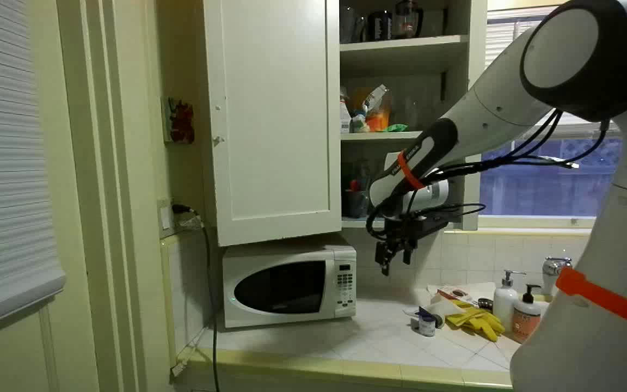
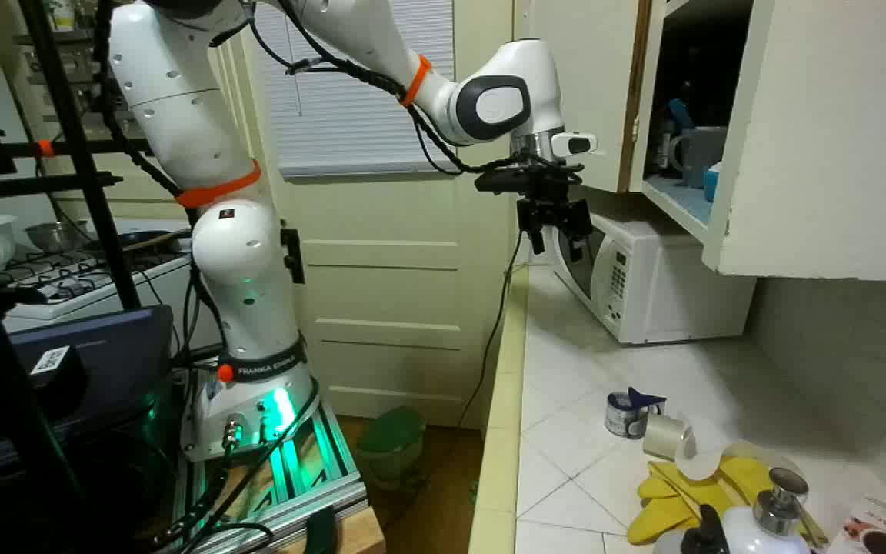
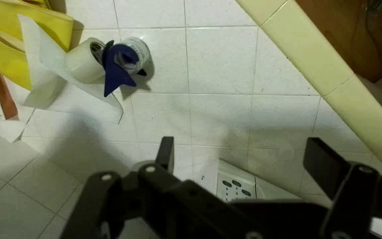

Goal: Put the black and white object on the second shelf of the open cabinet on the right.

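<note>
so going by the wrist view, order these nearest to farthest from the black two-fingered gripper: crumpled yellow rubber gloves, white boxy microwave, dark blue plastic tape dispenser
1. White microwave: partly in view, just below the open gripper.
2. Dark blue tape dispenser: up and to the left.
3. Yellow gloves: farther out, in the top-left corner.

Robot arm [image 2: 247,254], parted jaws above counter [image 2: 566,369], microwave [image 2: 677,281] beneath open cabinet [image 2: 820,146], yellow gloves [image 2: 662,517]
</note>
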Available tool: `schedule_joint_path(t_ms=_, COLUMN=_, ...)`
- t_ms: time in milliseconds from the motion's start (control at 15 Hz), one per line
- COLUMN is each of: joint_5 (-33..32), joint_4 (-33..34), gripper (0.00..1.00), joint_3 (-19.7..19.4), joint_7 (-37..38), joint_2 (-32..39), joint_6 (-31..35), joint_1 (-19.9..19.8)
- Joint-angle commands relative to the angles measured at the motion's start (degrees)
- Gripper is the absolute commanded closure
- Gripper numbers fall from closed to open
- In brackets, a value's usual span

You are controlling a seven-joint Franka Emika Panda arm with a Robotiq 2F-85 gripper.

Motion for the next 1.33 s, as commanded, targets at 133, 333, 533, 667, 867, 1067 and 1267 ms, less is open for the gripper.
schedule_joint_path(t_ms=133, joint_5=-1.1, joint_4=0.3, gripper=0.0, joint_3=-0.34, joint_7=-2.65, joint_2=2.36, joint_6=0.91, joint_1=-0.81)
schedule_joint_path(t_ms=333, joint_5=-5.15, joint_4=1.49, gripper=0.0, joint_3=-0.34, joint_7=-0.74, joint_2=6.69, joint_6=0.61, joint_1=-2.72)
schedule_joint_path(t_ms=533, joint_5=-3.63, joint_4=0.55, gripper=0.0, joint_3=-0.25, joint_7=-0.47, joint_2=5.5, joint_6=-0.15, joint_1=-2.75)
schedule_joint_path(t_ms=667, joint_5=-3.94, joint_4=1.44, gripper=0.0, joint_3=-0.34, joint_7=-0.1, joint_2=7.08, joint_6=-0.16, joint_1=-3.14)
schedule_joint_path(t_ms=867, joint_5=-15.64, joint_4=0.73, gripper=0.0, joint_3=-0.1, joint_7=6.83, joint_2=10.4, joint_6=6.56, joint_1=-4.91)
schedule_joint_path(t_ms=1067, joint_5=-29.75, joint_4=1.56, gripper=0.0, joint_3=-0.94, joint_7=18.95, joint_2=16.69, joint_6=12.85, joint_1=-6.46)
schedule_joint_path(t_ms=1267, joint_5=-41.33, joint_4=2.4, gripper=0.0, joint_3=-3.74, joint_7=32.36, joint_2=21.12, joint_6=15.81, joint_1=-6.13)
